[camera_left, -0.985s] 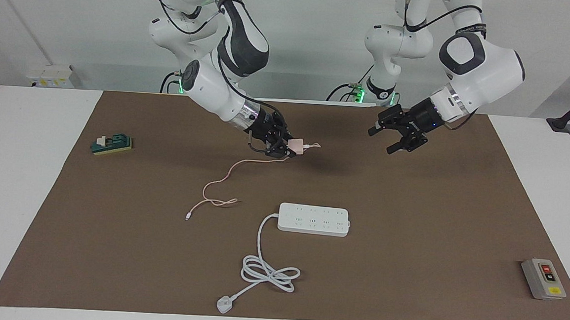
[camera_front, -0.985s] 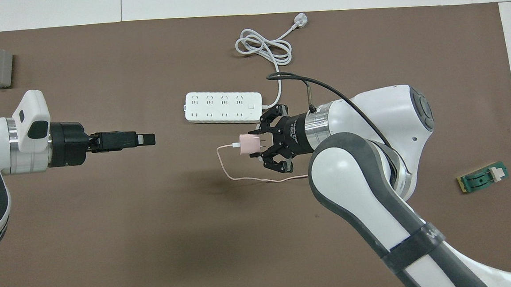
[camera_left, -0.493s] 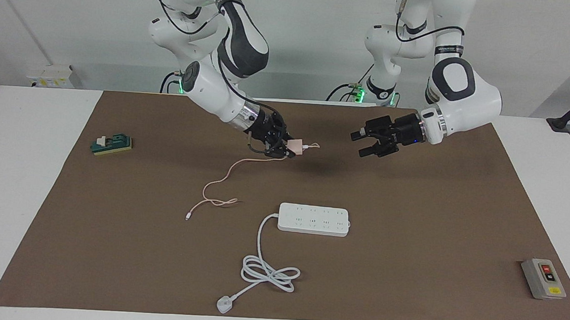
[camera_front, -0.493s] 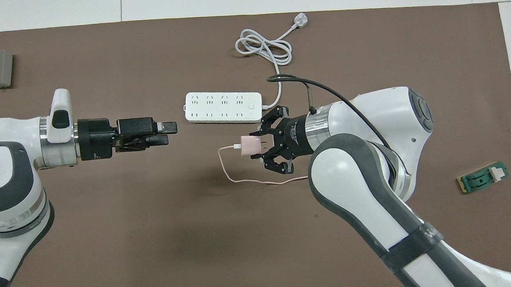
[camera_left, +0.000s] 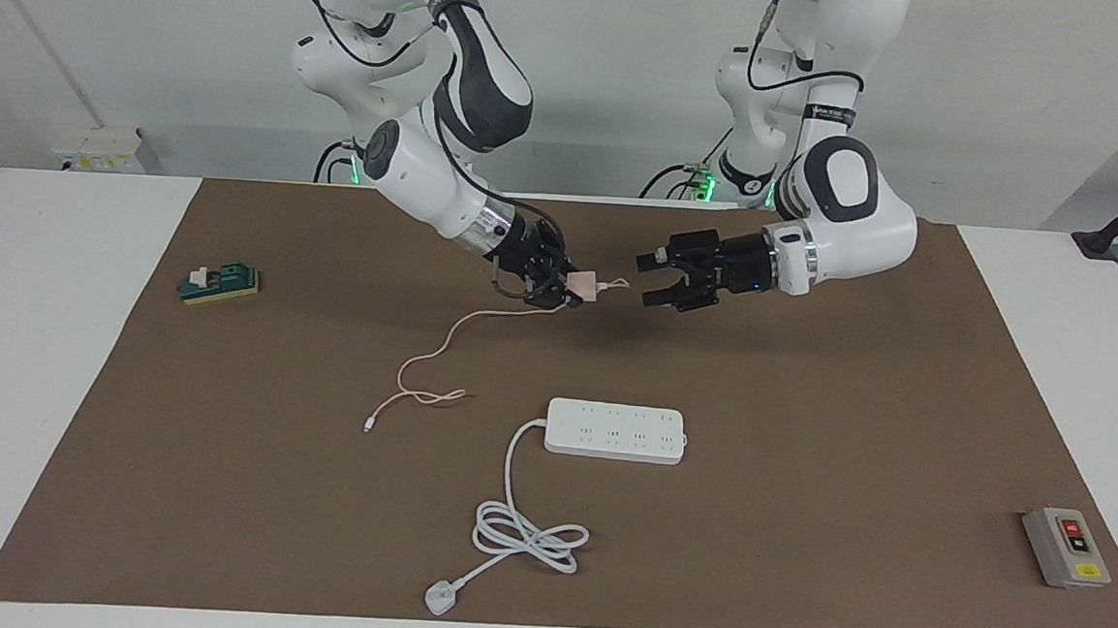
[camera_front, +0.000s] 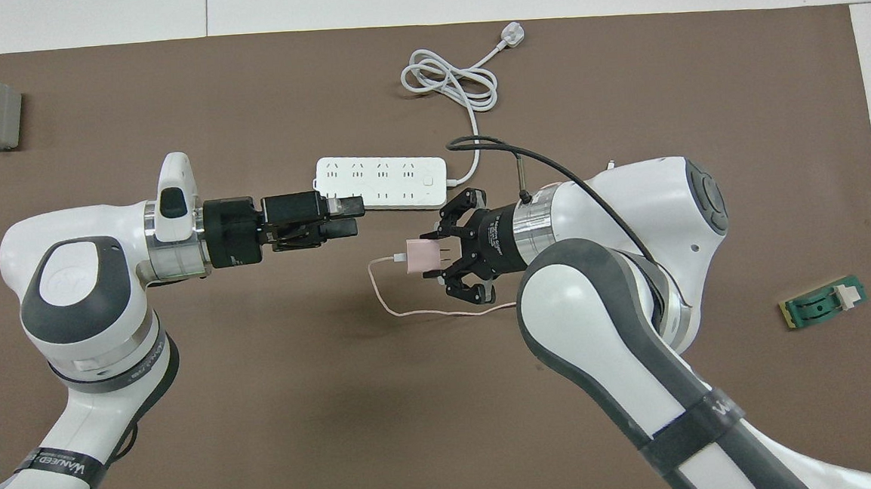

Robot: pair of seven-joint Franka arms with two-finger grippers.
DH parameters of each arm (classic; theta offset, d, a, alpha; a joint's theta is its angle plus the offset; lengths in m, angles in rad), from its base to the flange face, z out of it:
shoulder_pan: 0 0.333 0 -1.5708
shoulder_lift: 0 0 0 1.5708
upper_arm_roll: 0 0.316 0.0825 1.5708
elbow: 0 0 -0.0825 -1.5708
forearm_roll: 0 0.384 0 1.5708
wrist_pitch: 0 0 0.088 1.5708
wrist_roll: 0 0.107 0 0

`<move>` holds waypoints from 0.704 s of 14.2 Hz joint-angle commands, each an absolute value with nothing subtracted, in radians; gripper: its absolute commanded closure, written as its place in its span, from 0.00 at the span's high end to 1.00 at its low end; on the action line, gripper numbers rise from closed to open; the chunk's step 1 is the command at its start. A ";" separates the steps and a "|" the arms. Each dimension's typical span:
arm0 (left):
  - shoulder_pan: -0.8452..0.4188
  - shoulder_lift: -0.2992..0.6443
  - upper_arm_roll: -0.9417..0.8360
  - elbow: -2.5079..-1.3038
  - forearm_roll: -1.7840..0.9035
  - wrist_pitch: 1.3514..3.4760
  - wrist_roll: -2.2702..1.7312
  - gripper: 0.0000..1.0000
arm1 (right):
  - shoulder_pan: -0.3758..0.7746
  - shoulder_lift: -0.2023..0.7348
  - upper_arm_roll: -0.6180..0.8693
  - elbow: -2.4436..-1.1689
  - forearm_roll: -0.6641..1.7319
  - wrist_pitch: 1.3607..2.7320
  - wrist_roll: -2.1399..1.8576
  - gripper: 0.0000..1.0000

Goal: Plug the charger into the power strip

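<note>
Right gripper: closed tight on the charger, in the air over the brown mat, at the part of the desk near the robots' edge. Fingers on the pink cube's sides; prongs turned back toward the wrist in the overhead view. Pink cable out of the cube's free end, then down in a loop onto the mat, with its small connector flat and loose.

Left gripper: fingers apart, wide, nothing between them. Level, pointing at the charger, near it but not touching; a small gap visible in the facing view.

Power strip: flat around the middle of the desk, farther from the robots than both grippers, sockets up. Thick white cord coiled toward the edge away from the robots, white plug close to that edge.

Grey switch box: near the corner at the left arm's end, away from the robots. On its red button, "OFF" readable in the overhead view; yellow label above, not readable.

Green-and-yellow block: beside the mat's edge at the right arm's end.

Black bands on the arms: white letters, partly like "WAN…", not fully readable.
</note>
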State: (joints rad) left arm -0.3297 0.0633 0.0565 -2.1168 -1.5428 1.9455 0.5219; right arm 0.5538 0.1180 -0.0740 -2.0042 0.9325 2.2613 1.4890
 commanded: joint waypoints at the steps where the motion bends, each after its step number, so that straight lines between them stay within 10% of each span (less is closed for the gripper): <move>1: -0.353 0.109 0.069 -2.112 -1.595 1.957 0.584 0.98 | 0.561 0.087 -0.074 -2.040 0.960 2.301 1.476 0.00; 10: -0.333 0.167 0.071 -2.129 -1.621 1.853 0.707 0.98 | 0.584 0.087 -0.074 -2.052 0.960 2.338 1.467 0.00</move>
State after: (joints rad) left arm -0.3415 0.1636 0.0602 -2.1172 -1.5959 1.9020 0.6670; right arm 0.5744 0.1141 -0.0738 -2.0149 0.9325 2.3049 1.4887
